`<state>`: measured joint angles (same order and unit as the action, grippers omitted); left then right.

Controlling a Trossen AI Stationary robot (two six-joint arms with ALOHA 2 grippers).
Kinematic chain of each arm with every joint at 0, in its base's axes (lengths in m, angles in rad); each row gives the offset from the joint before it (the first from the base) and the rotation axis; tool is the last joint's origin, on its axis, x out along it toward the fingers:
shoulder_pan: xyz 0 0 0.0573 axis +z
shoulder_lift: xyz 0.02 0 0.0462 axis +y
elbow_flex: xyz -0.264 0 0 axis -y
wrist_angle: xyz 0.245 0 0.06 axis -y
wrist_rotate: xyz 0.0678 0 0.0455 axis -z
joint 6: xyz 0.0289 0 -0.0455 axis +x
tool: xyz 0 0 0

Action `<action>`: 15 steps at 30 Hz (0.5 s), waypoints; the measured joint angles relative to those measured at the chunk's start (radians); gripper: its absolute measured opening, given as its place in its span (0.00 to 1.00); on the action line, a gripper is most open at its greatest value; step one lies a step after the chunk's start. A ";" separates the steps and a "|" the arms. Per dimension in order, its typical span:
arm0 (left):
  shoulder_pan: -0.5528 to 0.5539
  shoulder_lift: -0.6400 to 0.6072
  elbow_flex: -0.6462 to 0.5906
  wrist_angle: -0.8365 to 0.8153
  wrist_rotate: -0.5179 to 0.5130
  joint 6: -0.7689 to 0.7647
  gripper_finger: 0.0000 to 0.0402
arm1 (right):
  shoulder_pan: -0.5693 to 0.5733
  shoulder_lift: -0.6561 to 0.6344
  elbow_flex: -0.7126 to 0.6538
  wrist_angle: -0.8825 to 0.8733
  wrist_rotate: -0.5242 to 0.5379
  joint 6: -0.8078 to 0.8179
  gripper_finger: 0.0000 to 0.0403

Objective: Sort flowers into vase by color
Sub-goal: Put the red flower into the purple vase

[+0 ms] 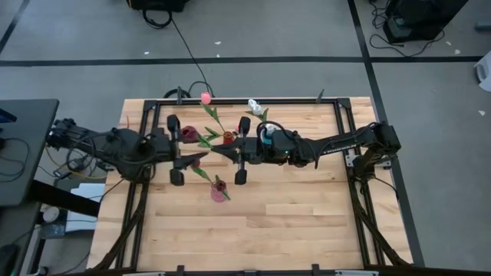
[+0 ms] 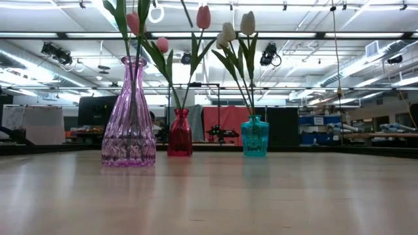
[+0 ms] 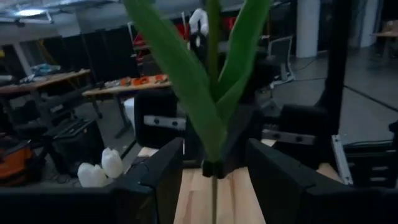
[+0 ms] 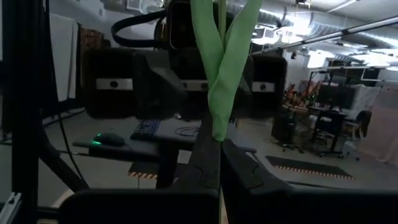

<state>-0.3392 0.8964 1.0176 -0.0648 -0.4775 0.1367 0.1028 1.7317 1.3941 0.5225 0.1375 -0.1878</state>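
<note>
1 upright tulip stem (image 4: 219, 68) stands clamped in right pincer (image 4: 220, 163).

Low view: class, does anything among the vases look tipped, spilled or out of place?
Nothing stands out. The purple vase, red vase and teal vase all stand upright on the table, each holding tulips, and nothing has spilled.

Counted on the table: three vases, namely one pink vase (image 2: 129, 114), one red vase (image 2: 179, 133) and one teal vase (image 2: 255, 136). Counted in the low view: three pink tulip heads (image 2: 204, 17) and three white tulip heads (image 2: 247, 23). Counted overhead: two arms.
</note>
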 joint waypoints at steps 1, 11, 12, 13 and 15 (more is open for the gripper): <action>0.009 0.010 0.000 0.003 0.000 -0.003 0.45 | 0.000 0.000 0.000 0.001 0.000 -0.006 0.02; 0.066 0.061 0.000 0.071 0.015 -0.005 0.45 | 0.000 0.000 -0.001 0.001 0.000 -0.051 0.02; 0.066 0.060 0.000 0.076 0.016 -0.002 0.45 | 0.000 0.000 -0.001 0.001 -0.001 -0.051 0.02; 0.065 0.060 0.000 0.078 0.016 0.004 0.44 | 0.000 0.000 -0.001 0.001 -0.001 -0.051 0.02; 0.065 0.060 0.000 0.076 0.017 0.012 0.39 | 0.000 0.000 -0.001 0.001 0.000 -0.051 0.02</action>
<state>-0.2737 0.9565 1.0172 0.0112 -0.4610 0.1491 0.1032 1.7317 1.3933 0.5232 0.1373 -0.2390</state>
